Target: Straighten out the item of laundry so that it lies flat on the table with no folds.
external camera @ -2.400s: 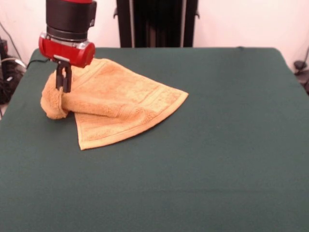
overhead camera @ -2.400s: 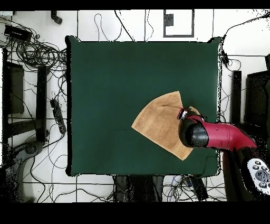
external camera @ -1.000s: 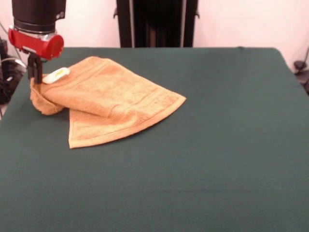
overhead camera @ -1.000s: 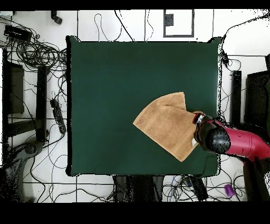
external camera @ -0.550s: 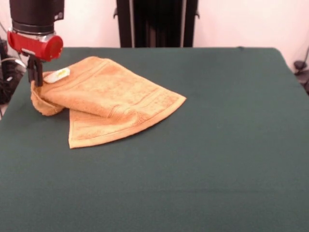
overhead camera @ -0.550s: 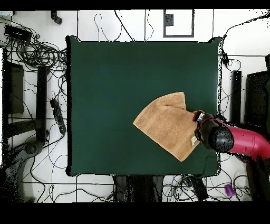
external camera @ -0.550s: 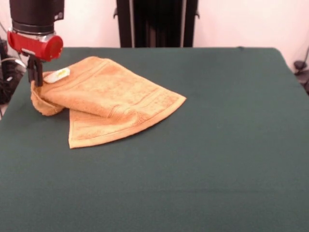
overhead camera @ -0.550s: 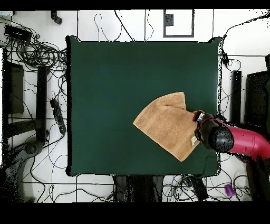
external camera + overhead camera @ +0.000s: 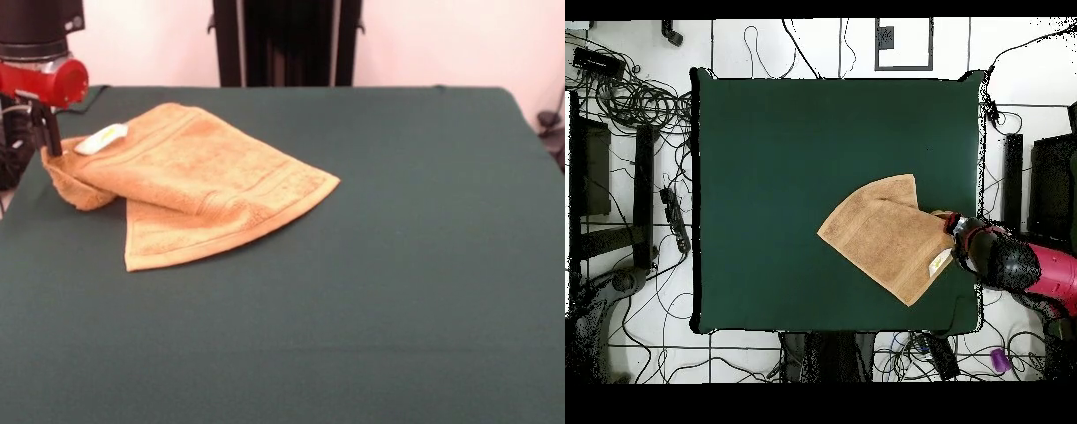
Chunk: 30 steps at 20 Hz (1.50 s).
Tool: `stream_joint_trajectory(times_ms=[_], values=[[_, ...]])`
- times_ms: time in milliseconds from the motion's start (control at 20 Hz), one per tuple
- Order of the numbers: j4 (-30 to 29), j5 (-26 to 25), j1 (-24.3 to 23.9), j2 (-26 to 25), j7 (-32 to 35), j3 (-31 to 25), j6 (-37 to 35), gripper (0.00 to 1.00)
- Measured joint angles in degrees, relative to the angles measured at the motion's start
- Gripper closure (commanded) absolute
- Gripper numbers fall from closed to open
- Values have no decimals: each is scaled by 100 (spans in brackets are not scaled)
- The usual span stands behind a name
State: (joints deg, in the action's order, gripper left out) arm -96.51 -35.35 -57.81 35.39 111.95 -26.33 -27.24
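The item of laundry (image 9: 203, 181) is an orange-tan towel lying on the green table (image 9: 397, 265), folded over itself so that a lower layer sticks out in front. Its white label (image 9: 101, 139) faces up near the left end. My gripper (image 9: 48, 146) hangs at the table's left edge, under a red wrist ring, shut on the towel's raised left corner. In the overhead view the towel (image 9: 880, 238) is a kite shape near the table's (image 9: 785, 150) right side. There the gripper (image 9: 957, 233) sits at the towel's right tip.
The table's edge runs right beside the gripper in both views. A black column (image 9: 287, 42) stands behind the table's far side. Cables (image 9: 635, 100) and dark equipment lie on the floor around the table.
The gripper has moved outward toward the table's edge, drawing the held corner with it. The rest of the towel has barely shifted since a second ago.
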Motion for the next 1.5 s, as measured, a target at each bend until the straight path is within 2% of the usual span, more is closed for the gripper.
stream_joint_trajectory(times_ms=[500, 1500], values=[[-2, -4, -793, -405, -1039, -885, -400, 100], [-20, 145, -1280, -1266, -1132, -1803, -844, 100]])
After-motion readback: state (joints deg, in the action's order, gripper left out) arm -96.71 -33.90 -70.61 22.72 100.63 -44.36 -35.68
